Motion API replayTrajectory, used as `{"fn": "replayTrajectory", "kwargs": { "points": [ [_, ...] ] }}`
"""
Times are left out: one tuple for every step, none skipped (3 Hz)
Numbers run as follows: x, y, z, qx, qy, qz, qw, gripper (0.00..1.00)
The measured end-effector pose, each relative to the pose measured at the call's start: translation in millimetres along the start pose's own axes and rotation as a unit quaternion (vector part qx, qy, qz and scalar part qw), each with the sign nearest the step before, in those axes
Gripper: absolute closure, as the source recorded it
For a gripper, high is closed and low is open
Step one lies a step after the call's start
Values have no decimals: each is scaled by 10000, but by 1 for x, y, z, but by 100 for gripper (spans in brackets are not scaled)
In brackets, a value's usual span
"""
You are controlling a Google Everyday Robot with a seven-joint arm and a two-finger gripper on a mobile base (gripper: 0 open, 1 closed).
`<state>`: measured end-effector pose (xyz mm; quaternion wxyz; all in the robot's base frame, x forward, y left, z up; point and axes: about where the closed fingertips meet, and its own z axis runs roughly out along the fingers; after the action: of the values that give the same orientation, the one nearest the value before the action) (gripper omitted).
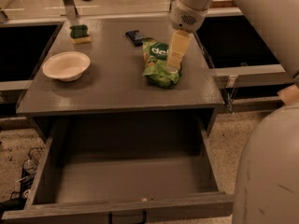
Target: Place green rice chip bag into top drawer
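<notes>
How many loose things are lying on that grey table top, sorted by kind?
white bowl: 1
sponge: 1
dark packet: 1
green bag: 1
Total: 4
The robot's pincer points down at the right side of the green bag.
</notes>
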<state>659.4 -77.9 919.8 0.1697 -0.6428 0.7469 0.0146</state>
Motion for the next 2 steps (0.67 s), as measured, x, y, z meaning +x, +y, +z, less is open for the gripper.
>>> {"fn": "replayTrajectory", "kwargs": {
  "points": [
    [16, -10, 8, -13, 106, 166, 9998, 0],
    [15, -11, 9, -9, 95, 164, 9998, 0]
  ]
}}
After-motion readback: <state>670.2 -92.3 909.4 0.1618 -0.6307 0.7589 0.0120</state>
